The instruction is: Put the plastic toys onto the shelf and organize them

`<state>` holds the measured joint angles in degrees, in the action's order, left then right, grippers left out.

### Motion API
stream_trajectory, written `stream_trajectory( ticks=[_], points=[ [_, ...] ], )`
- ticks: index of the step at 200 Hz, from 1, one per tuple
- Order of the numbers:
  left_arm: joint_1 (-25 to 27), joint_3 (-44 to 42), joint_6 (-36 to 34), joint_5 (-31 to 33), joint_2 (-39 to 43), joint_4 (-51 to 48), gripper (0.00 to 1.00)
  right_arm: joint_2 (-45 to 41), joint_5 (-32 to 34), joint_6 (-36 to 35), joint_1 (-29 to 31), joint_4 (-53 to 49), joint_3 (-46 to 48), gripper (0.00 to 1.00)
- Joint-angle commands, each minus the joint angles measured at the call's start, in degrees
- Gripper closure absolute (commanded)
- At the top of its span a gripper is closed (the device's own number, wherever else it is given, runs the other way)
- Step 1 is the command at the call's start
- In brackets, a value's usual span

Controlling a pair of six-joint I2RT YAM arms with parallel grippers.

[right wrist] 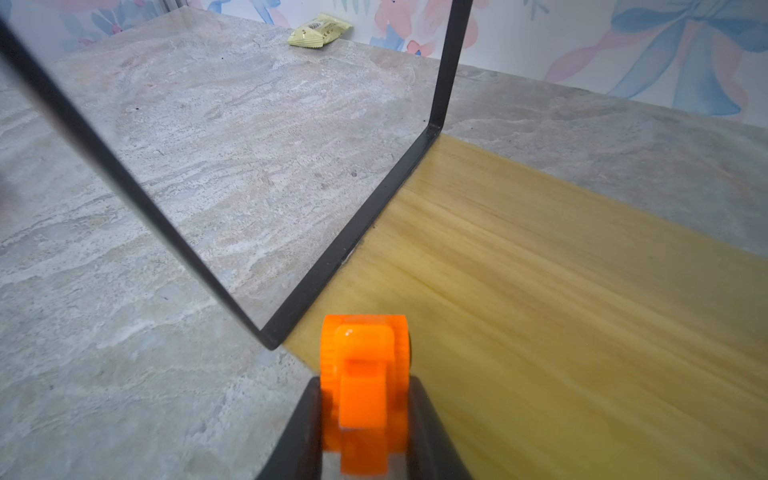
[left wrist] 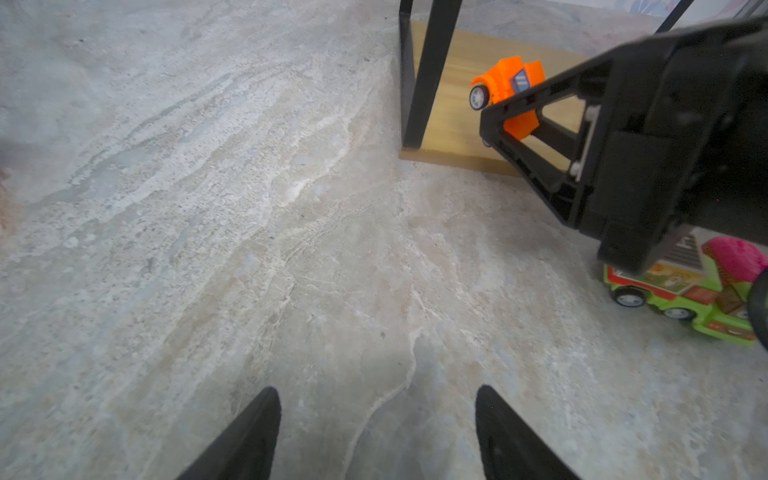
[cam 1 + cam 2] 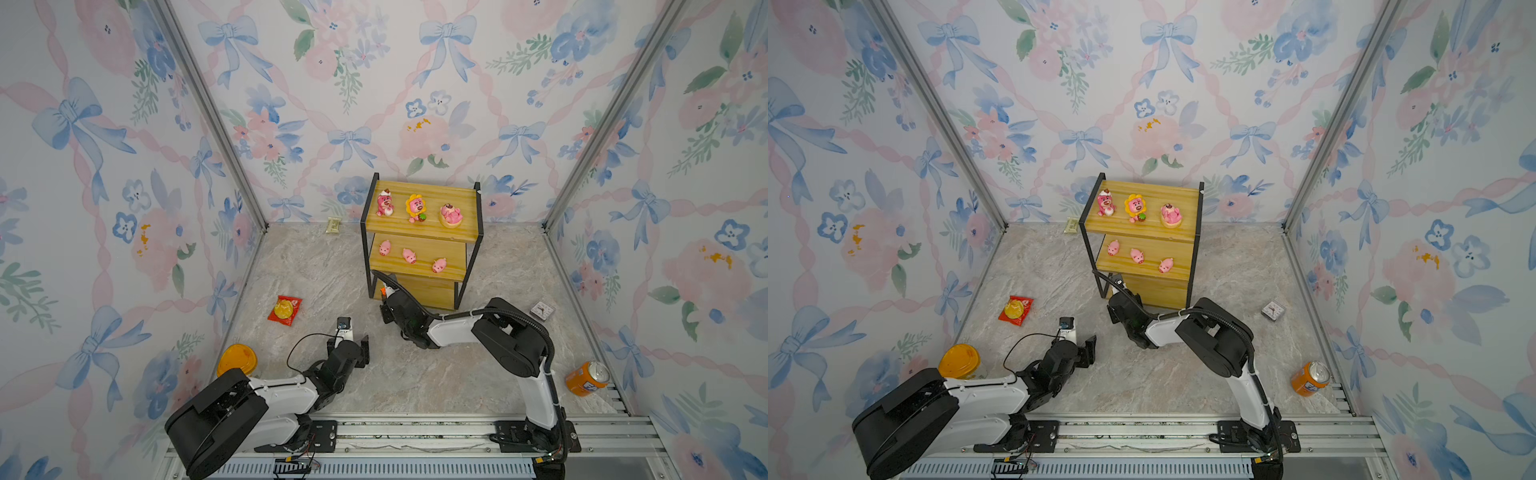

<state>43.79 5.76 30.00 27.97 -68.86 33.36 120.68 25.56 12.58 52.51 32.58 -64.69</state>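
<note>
Currently the orange car [image 2: 509,81] is clamped, tilted, in the right end effector [image 1: 365,388] over the bottom board [image 1: 540,270] of the shelf [image 3: 453,193], near its left front post. Three bears [image 3: 385,203] occupy the top board and three pigs [image 3: 409,255] the middle one. The pink-green car [image 2: 685,299] sits on the desk [image 2: 208,208] under the right arm. The left end effector [image 2: 376,390] hangs wide and empty above the desk.
</note>
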Motion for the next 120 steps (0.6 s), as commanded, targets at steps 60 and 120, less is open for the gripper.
stream_trajectory(
  ticks=[60, 120],
  points=[
    [-0.6, -1.1, -0.5, -0.4, -0.1, 0.9, 0.25, -1.7, 1.5, 3.1, -1.4, 0.3, -0.4, 0.77],
    [-0.6, -1.8, -0.3, -0.4, 1.4, 0.9, 0.25, -1.6, 1.8, 3.4, -1.5, 4.2, 0.7, 0.77]
  ],
)
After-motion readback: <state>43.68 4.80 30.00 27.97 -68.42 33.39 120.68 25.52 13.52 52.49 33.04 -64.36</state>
